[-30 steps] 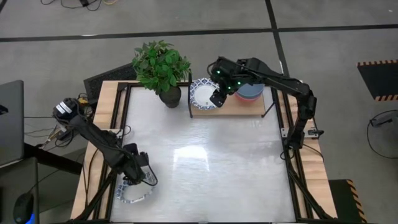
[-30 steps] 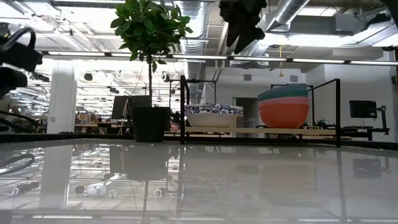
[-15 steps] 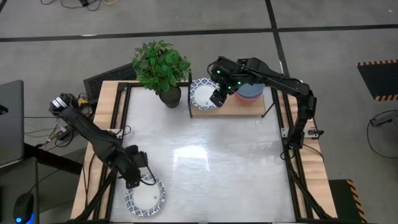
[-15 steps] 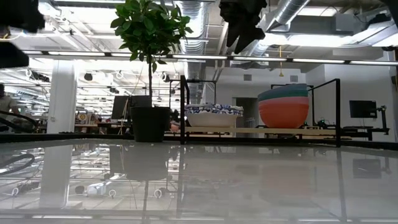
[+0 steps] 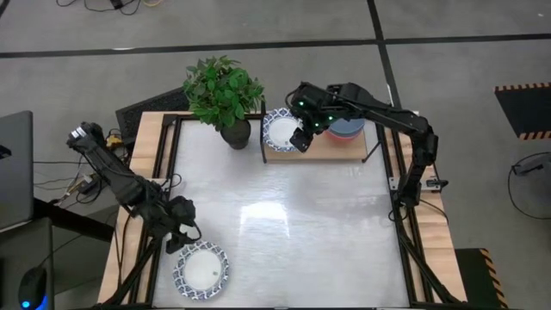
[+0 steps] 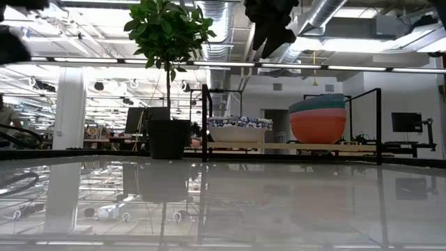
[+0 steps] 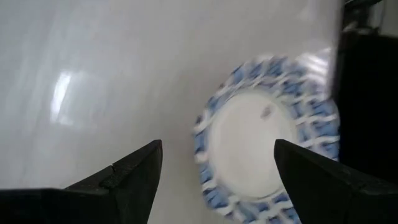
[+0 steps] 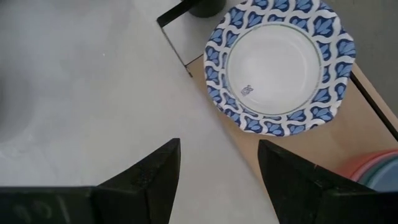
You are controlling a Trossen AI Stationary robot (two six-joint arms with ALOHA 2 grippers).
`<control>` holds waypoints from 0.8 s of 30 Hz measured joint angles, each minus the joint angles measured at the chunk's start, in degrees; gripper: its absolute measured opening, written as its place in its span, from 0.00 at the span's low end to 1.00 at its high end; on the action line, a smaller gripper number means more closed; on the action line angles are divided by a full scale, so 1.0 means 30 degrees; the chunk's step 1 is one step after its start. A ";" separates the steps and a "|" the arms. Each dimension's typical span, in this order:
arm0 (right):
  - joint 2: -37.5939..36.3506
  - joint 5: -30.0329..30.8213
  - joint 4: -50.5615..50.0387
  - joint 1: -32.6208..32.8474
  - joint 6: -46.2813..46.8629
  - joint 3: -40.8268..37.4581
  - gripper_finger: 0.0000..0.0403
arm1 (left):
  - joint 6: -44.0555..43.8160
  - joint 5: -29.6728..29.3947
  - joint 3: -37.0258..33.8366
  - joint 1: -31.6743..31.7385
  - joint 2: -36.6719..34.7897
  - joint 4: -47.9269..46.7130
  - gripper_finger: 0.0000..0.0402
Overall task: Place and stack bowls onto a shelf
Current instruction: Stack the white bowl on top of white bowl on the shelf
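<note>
A white bowl with a blue patterned rim (image 5: 200, 269) sits upright on its base on the metal tabletop near the front left; it also shows in the left wrist view (image 7: 267, 155). My left gripper (image 5: 182, 226) is open and empty, above and just far-left of it (image 7: 217, 149). My right gripper (image 5: 301, 138) is open and empty above the wooden shelf (image 5: 318, 148), beside the white-and-blue bowl (image 8: 280, 65) at the shelf's left end. A stack of pink and blue-green bowls (image 5: 346, 129) stands at the shelf's right end.
A potted plant (image 5: 224, 90) stands at the far edge, just left of the shelf. Black frame rails (image 5: 164, 164) run along the table's sides. The middle of the shiny tabletop (image 5: 284, 215) is bare. In the low view the shelf's bowls (image 6: 240, 130) and coloured stack (image 6: 318, 118) show.
My left gripper has drawn back from over the white-and-blue bowl toward the table's far and left edges and risen. The bowl, partly covered a second ago, now lies flat and in full view on the table. My right arm has kept still.
</note>
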 joint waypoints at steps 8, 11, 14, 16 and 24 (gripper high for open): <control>0.0000 -0.0007 0.0056 0.0417 -0.0013 0.0000 0.59 | -0.1712 0.1424 -0.2868 -0.0039 0.0112 0.3061 0.73; 0.0000 -0.0015 0.0056 0.0417 -0.0007 0.0000 0.59 | -0.1970 0.1955 -0.3689 -0.0039 0.0256 0.3674 0.73; 0.0000 -0.0014 0.0049 0.0515 -0.0007 -0.0005 0.59 | -0.2450 0.2532 -0.4412 -0.0039 0.0334 0.3984 0.73; 0.0000 -0.0015 0.0047 0.0661 -0.0007 -0.0007 0.59 | -0.2507 0.2839 -0.4870 -0.0039 0.0345 0.4771 0.73; 0.0000 -0.0029 0.0121 0.1153 -0.0015 -0.0007 0.59 | -0.2847 0.3211 -0.5712 -0.0036 0.0667 0.6634 0.73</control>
